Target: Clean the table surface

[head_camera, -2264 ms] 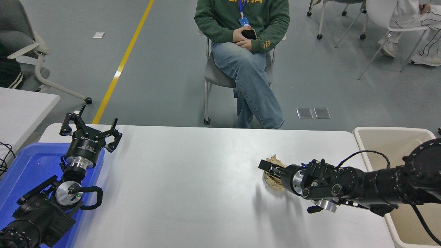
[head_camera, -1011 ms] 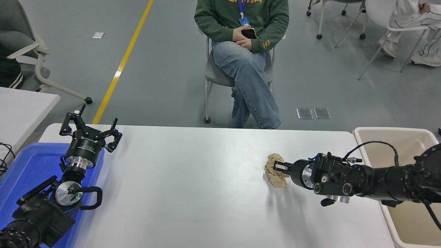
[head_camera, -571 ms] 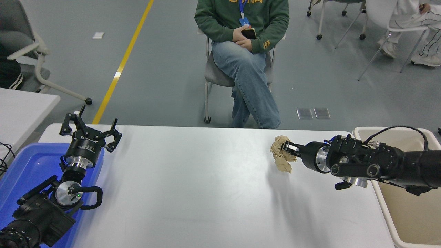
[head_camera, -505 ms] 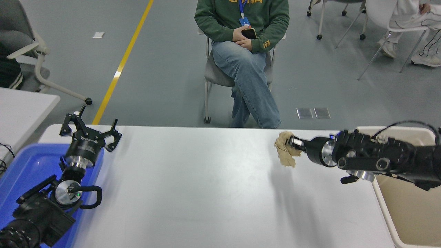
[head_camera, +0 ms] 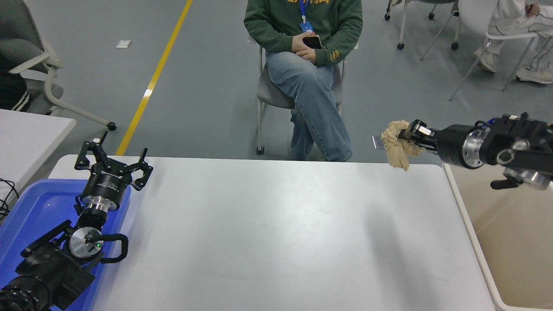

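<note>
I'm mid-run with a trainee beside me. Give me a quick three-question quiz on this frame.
1. True or false: the right gripper is empty.
2. Which lies nearest the crumpled brown paper: A) blue tray B) beige bin C) left gripper?
3. Fill in: the table surface shows ___ loose litter.

Key: 1 false, it holds the paper, lifted off the table. 2 B. 3 no.

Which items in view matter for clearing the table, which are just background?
Job:
- table surface
- crumpled brown paper, held by right gripper
- beige bin

Background:
- left gripper, parked open
- blue tray
- seated person
- chairs
</note>
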`<act>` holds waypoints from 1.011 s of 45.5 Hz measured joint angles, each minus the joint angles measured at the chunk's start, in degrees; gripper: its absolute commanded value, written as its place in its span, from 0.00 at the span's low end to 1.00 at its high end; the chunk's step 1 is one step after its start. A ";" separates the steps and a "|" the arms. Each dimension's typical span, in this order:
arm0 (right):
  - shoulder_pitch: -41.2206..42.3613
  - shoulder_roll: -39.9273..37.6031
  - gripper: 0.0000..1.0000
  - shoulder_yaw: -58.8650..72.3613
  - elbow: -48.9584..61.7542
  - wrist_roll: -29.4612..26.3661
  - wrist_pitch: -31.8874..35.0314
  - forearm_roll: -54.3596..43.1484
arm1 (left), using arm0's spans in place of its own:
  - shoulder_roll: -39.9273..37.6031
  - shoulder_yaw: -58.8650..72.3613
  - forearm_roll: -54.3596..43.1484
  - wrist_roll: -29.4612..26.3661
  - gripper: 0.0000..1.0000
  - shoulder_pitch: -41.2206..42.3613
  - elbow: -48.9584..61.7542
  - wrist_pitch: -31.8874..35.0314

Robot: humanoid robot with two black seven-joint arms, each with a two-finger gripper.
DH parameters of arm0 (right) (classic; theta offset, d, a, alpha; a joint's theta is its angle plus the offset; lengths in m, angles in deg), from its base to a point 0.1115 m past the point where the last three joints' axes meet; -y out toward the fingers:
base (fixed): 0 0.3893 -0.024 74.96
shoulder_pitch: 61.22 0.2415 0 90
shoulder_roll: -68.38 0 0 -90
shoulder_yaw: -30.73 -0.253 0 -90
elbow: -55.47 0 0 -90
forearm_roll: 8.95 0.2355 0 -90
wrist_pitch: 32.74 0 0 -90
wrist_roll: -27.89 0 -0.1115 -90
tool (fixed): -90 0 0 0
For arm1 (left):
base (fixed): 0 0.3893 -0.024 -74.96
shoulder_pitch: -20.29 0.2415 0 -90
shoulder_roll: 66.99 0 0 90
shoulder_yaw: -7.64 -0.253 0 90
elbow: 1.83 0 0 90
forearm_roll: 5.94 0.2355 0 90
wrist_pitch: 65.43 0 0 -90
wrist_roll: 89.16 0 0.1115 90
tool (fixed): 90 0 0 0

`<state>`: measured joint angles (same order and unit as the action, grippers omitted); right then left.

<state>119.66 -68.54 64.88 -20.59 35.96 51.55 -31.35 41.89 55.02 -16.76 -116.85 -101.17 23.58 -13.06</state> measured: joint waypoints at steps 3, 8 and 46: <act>0.52 -1.24 0.00 -0.19 -0.21 0.00 0.97 -0.06 | 0.00 0.00 0.00 0.00 1.00 0.00 0.00 0.00; 1.27 -2.89 0.00 -0.48 -0.47 0.00 2.27 -0.16 | 0.00 0.00 0.00 0.00 1.00 0.00 0.00 0.00; -4.38 -4.44 0.00 -0.32 11.14 -0.30 3.05 -0.28 | 0.00 0.00 0.01 0.00 1.00 0.00 0.00 0.00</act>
<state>115.28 -72.98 64.56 -9.45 35.66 54.60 -31.63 41.90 55.02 -16.75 -116.85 -101.17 23.57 -13.06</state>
